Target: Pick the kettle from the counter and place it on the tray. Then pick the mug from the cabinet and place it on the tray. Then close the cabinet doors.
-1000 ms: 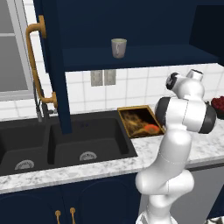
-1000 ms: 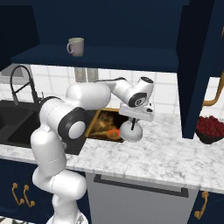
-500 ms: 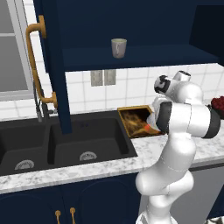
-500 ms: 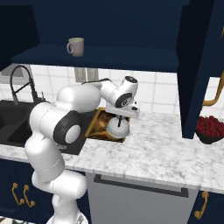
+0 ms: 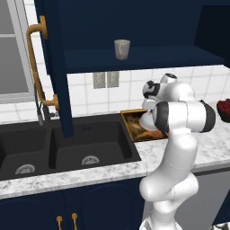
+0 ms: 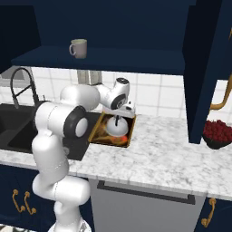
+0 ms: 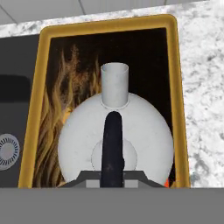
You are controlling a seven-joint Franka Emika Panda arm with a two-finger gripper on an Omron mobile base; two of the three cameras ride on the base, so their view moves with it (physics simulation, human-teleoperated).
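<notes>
The white-silver kettle [image 7: 116,140] hangs from my gripper [image 7: 113,175], which is shut on its black arched handle [image 7: 112,144]. It is over the dark inside of the wooden-rimmed tray [image 7: 105,24], spout pointing to the far rim; I cannot tell whether it touches the bottom. From the right base, the kettle [image 6: 117,128] sits low within the tray [image 6: 100,128] under the gripper [image 6: 119,117]. The grey-beige mug [image 5: 121,48] [image 6: 78,47] stands on the shelf of the open navy cabinet [image 5: 148,58]. Both cabinet doors [image 5: 51,67] [image 6: 201,68] stand open.
A black double sink [image 5: 90,143] with a tall faucet [image 6: 20,79] lies left of the tray. The marbled counter [image 6: 172,154] stretches right to a bowl of red fruit [image 6: 217,133]. The open doors' brass handles [image 5: 36,67] [image 6: 222,97] jut out at both sides.
The arm has swung left with the kettle, carrying it from over the bare counter to over the tray and lower. The gripper stayed shut on the handle.
</notes>
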